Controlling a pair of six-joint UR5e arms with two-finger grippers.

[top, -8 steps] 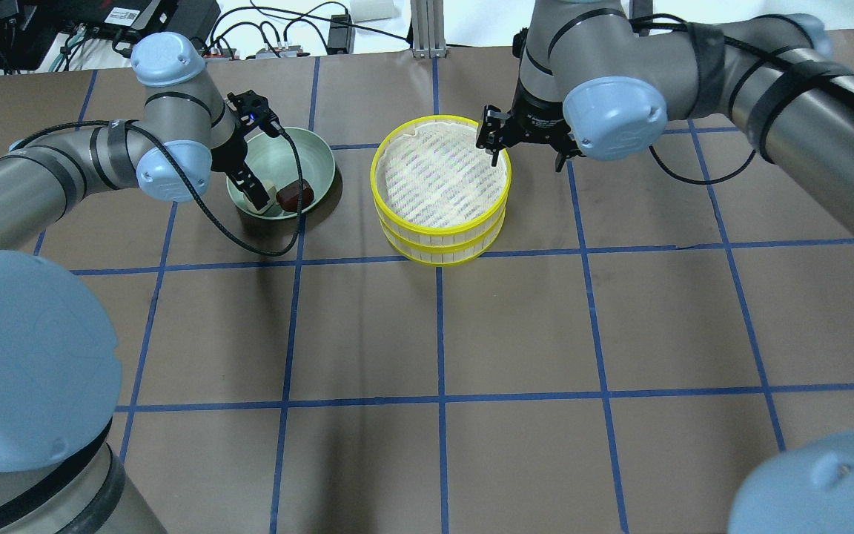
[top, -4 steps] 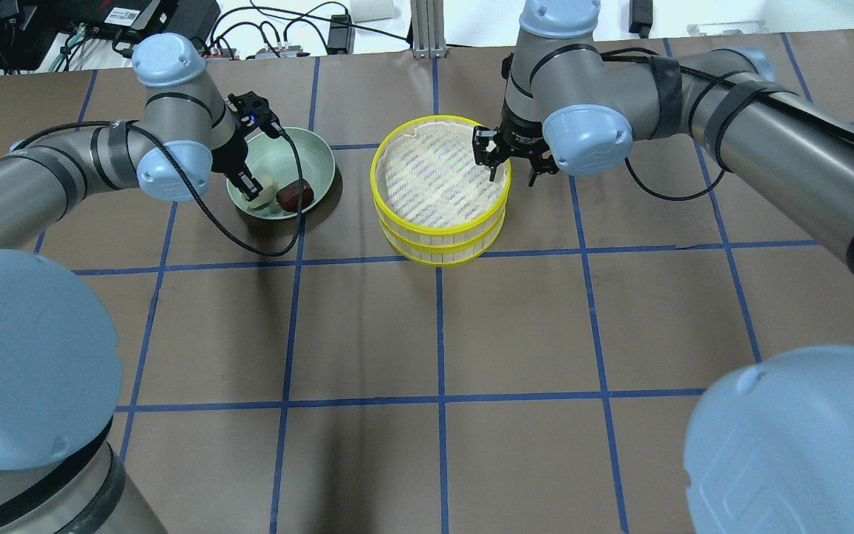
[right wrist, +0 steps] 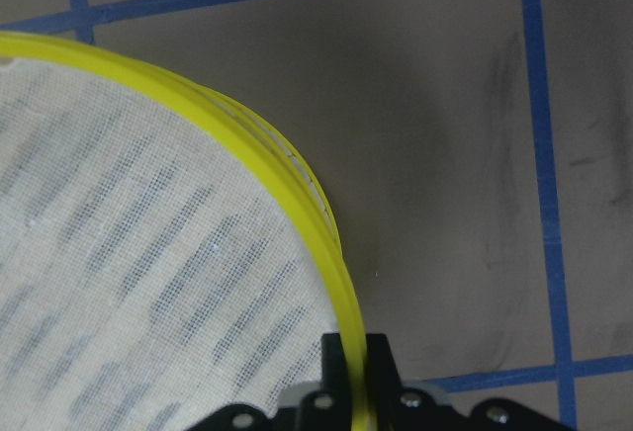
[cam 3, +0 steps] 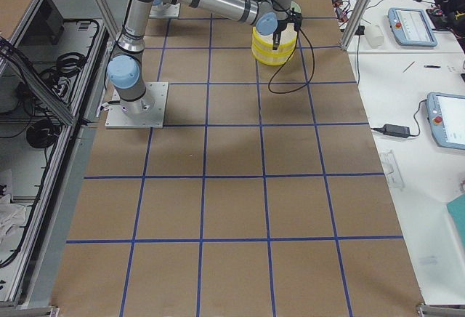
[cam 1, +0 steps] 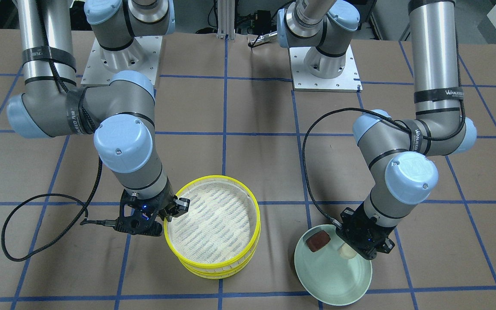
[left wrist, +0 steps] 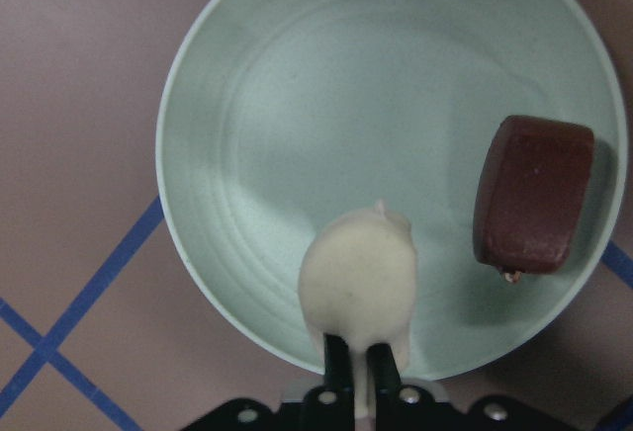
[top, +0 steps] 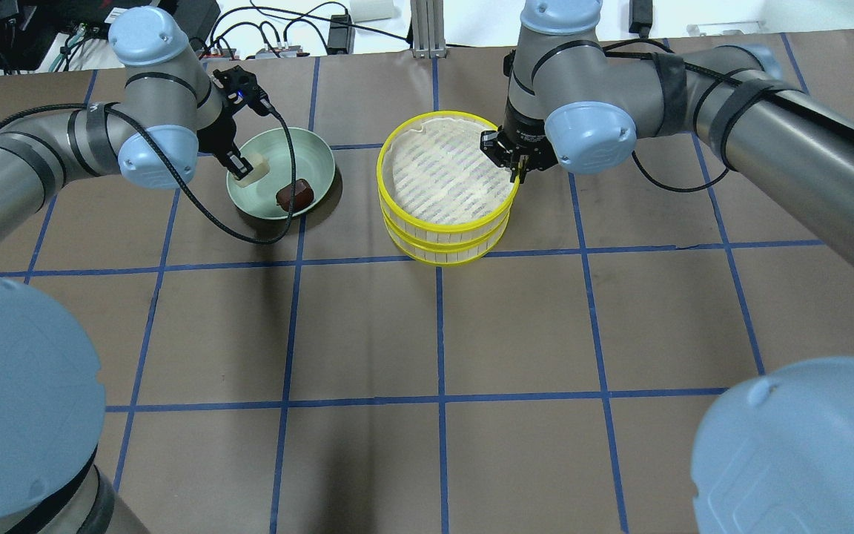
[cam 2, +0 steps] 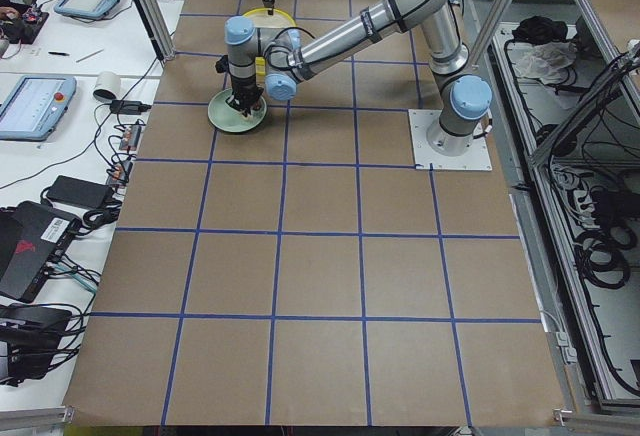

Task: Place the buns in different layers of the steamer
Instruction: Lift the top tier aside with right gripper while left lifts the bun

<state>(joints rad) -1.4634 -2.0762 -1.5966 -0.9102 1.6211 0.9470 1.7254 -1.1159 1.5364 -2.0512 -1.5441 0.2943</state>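
Gripping smooth cream-white bun (left wrist: pixel 356 273), left fingers (left wrist: pixel 336 362) point down over plate (left wrist: pixel 297 105); right fingers (right wrist: pixel 337 354) closed on yellow top rim of steamer (right wrist: pixel 148 273).

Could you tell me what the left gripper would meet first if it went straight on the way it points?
Most likely the mint-green plate. The left gripper points down, shut on the cream bun, over the plate's floor near its rim and clear of the brown bun. Its height above the plate is hard to judge.

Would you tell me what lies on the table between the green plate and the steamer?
Only bare brown table between plate and steamer, seen in the overhead view.
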